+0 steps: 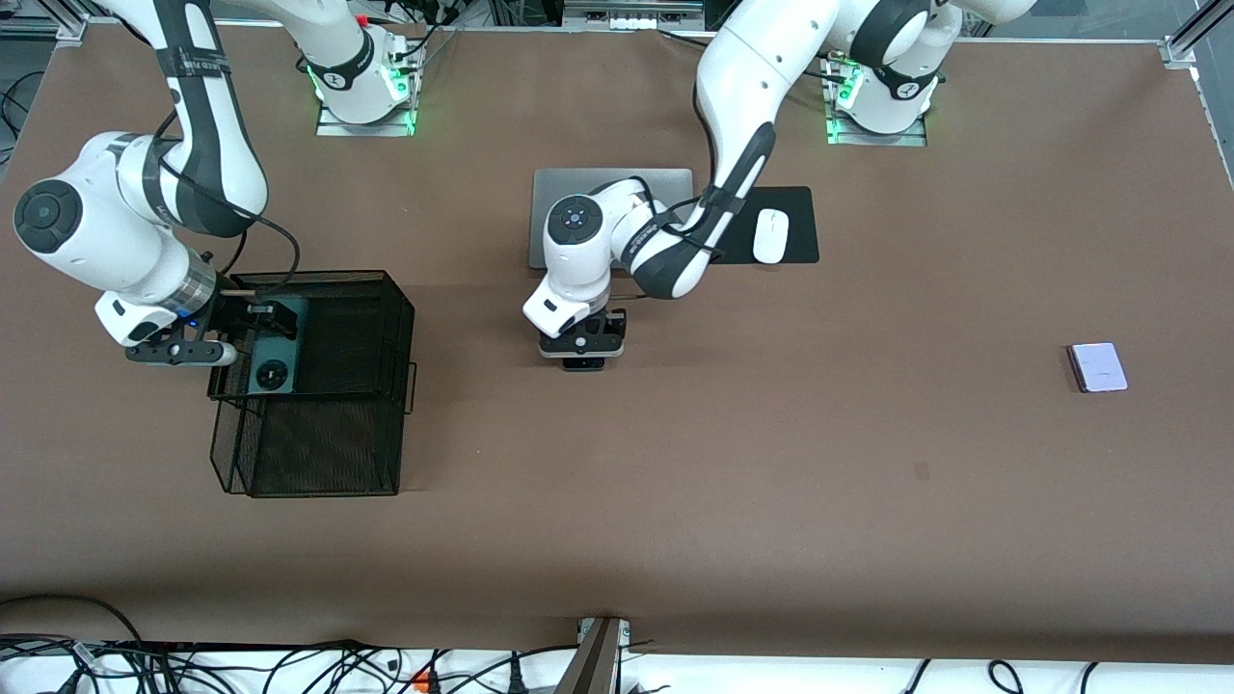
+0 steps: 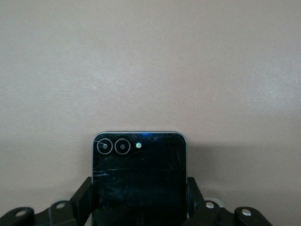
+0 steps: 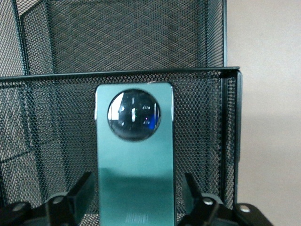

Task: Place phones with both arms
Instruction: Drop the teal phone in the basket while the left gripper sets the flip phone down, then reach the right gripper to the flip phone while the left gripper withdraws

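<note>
- Right gripper: you will find it over the black wire-mesh basket, at nine o'clock on the table in the front view, toward the right arm's end. In the right wrist view its fingers stand a little apart from the edges of the long dark-green phone with a round camera ring. They are parted and grip nothing.
- Long dark-green phone: it sits inside the basket, in the section farther from the front camera, with mesh walls around it. Its camera ring faces up and lies at the end nearer that camera.
- Left gripper: it is low over the middle of the table, at six o'clock from the flat grey laptop. Its fingers are closed against both side edges of the small square black phone, which they hold.
- Small square black phone: only its edge shows under the gripper. You cannot tell whether it rests on the brown table or hangs just above it.
- Small square pale-lilac phone: it lies flat on the table at three o'clock, toward the left arm's end, well apart from both grippers.
- White computer mouse: it lies on a black mouse pad just beside the laptop.
</note>
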`<act>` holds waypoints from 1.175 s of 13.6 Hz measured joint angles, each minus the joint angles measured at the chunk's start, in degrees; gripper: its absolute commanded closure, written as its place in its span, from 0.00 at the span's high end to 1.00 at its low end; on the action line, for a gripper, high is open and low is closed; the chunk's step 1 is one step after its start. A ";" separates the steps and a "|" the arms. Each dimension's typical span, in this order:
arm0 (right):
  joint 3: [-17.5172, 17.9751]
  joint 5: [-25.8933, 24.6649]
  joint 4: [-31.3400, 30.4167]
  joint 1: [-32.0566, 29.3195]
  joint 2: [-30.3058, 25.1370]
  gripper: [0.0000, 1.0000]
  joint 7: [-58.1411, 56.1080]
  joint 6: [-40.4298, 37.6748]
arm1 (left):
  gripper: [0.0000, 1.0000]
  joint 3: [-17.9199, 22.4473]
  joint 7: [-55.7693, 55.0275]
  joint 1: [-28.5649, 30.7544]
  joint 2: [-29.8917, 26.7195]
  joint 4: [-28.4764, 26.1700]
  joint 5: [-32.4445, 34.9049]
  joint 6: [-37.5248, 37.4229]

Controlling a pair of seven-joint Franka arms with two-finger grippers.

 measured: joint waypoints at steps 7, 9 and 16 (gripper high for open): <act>0.83 0.08 10.38 0.35 1.48 1.00 0.84 -6.17 | 1.00 2.22 0.00 -0.09 0.77 2.70 0.00 -0.04; 2.60 0.25 17.11 0.40 3.78 1.00 3.93 -11.58 | 1.00 3.39 0.00 0.42 -0.17 3.50 0.00 -2.05; 19.07 0.54 29.23 1.95 12.30 1.00 22.09 -15.23 | 1.00 5.43 4.87 8.10 -10.16 -1.61 0.01 -16.70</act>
